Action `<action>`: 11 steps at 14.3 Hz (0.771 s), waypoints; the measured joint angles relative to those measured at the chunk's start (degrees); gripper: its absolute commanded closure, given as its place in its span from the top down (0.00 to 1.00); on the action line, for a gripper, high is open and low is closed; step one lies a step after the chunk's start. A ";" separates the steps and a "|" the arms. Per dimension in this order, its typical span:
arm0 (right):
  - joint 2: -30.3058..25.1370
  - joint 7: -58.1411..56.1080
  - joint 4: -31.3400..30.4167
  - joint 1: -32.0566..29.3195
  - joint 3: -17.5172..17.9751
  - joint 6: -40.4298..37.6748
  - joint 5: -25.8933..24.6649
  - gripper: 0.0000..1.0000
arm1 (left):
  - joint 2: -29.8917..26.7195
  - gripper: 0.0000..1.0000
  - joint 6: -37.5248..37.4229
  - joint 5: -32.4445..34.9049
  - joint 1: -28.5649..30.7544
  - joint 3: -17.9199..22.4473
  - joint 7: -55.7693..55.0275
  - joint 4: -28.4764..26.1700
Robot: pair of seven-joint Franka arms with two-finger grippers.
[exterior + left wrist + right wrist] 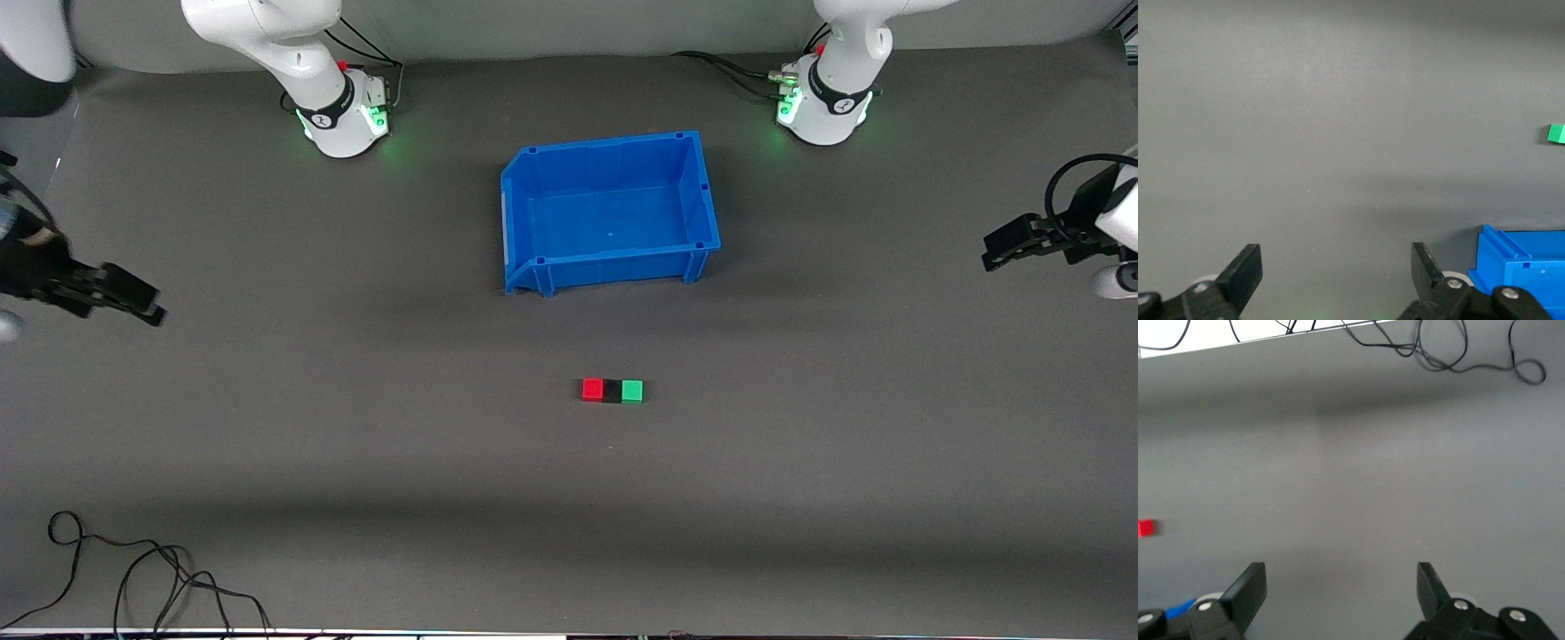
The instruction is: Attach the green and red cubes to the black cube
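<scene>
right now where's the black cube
In the front view the black cube sits on the mat between the red cube and green cube, touching both, nearer the camera than the blue bin.

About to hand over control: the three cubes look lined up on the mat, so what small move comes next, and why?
Probably none beyond holding both arms back. The red cube and green cube sit flush against the black cube between them, and the left gripper and right gripper are open over the mat's ends, holding nothing.

Soft, even light falls from above, the blue bin [610,210] casts a faint shadow (the right arm tip looks blurry).
</scene>
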 measured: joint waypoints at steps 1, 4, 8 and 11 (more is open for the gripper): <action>-0.53 -2.84 -0.57 -0.99 0.05 0.00 0.00 1.00 | -0.23 0.99 0.50 -0.13 0.00 0.00 0.00 -0.67; -1.03 -8.38 -1.73 -1.64 0.07 -0.31 0.00 1.00 | -0.95 0.99 1.40 -1.32 0.05 0.13 0.00 -1.22; -1.04 -8.75 -2.18 -1.62 0.36 -1.90 0.00 1.00 | -1.15 1.00 1.65 -1.81 0.10 0.31 0.17 -1.08; -1.08 -8.72 -2.15 -1.62 0.36 -2.69 0.00 1.00 | -0.79 1.00 1.75 -1.84 0.11 0.35 0.19 0.09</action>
